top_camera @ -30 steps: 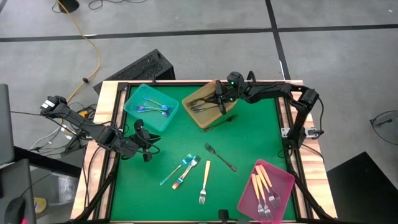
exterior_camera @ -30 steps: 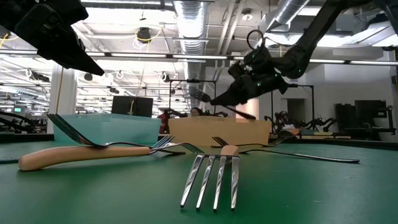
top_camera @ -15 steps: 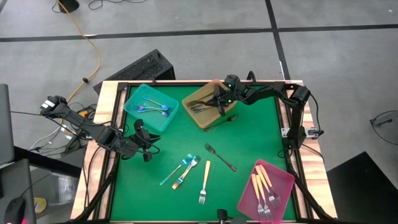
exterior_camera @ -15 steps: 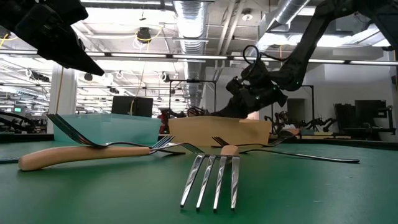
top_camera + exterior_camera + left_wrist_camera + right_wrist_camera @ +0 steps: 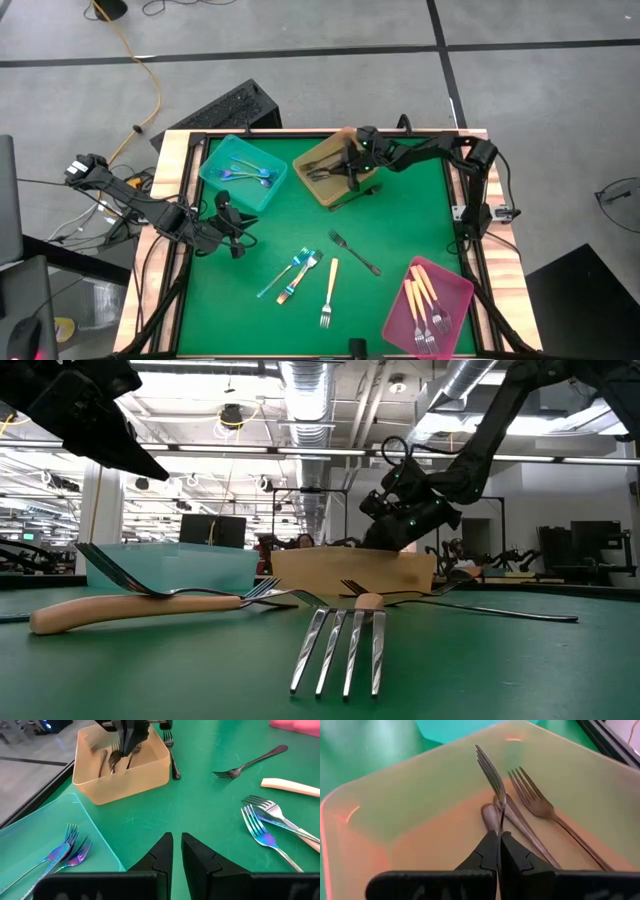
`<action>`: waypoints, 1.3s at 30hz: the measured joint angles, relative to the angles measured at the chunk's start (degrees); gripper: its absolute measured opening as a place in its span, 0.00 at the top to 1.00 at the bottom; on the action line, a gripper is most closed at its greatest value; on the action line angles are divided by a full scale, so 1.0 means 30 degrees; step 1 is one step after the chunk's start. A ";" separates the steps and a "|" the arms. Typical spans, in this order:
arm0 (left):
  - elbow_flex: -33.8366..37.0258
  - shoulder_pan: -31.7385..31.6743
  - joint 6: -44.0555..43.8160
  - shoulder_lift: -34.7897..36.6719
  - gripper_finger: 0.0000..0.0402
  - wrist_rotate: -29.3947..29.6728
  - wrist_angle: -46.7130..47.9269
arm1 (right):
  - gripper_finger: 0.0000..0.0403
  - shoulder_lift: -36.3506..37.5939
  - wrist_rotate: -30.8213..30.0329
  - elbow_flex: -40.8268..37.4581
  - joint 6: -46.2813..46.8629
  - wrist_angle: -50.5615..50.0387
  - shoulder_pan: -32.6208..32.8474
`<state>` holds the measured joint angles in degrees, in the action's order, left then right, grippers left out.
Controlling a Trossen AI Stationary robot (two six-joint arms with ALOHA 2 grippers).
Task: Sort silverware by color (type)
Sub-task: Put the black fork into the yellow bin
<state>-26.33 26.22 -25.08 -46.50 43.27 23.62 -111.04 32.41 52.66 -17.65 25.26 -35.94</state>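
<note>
High view: over the last second the right tool (image 5: 348, 170) has dropped from above the amber tray (image 5: 310, 188), upper centre of the frame, down into it, clamped on a dark grey fork (image 5: 492, 775). The drop looks close; three grey pieces already lie there. Its arm reaches in from the upper right. The left tool (image 5: 236, 232), pinched shut and empty, waits at left-centre. Five more utensils (image 5: 329, 290) lie lower centre on the table (image 5: 400, 225).

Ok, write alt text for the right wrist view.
The right claw, shut on a dark grey fork, holds it tines-forward over the inside of the amber tray. Three more dark grey utensils already lie on the tray's floor, and green table shows beyond its rim.
</note>
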 joint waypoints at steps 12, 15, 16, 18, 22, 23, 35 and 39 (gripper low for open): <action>0.0000 0.0000 -0.0112 0.0000 0.94 0.0376 -0.0055 | 0.94 0.0000 -0.3078 0.2102 -0.1842 -0.5036 0.1017; 0.0007 -0.0006 -0.0087 0.0000 0.94 0.0376 -0.0055 | 0.94 0.0000 -0.3334 0.2108 -0.1773 -0.5301 0.0965; 0.0007 -0.0004 -0.0087 0.0000 0.94 0.0377 -0.0057 | 0.94 0.0000 -0.3375 0.2108 -0.1774 -0.5321 0.0952; 0.0007 -0.0007 -0.0087 0.0000 0.94 0.0376 -0.0051 | 0.94 0.0000 -0.3435 0.2108 -0.1777 -0.5260 0.0955; 0.0007 0.0000 -0.0080 0.0000 0.94 0.0376 -0.0051 | 0.94 0.0003 -0.3932 0.2108 -0.1771 -0.5306 0.0989; 0.0007 -0.0002 -0.0080 0.0000 0.94 0.0376 -0.0051 | 0.94 0.0000 -0.3945 0.2108 -0.1764 -0.5288 0.0985; 0.0007 -0.0003 -0.0072 0.0000 0.94 0.0375 -0.0051 | 0.94 0.0029 -0.5463 0.2276 -0.1735 -0.5952 0.1237; 0.0007 -0.0004 -0.0067 0.0000 0.94 0.0376 -0.0051 | 0.94 0.0029 -0.5992 0.3095 -0.1767 -0.7685 0.1237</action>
<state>-26.30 26.20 -25.28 -46.50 44.40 23.46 -110.96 14.44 61.94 -22.95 2.21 -32.23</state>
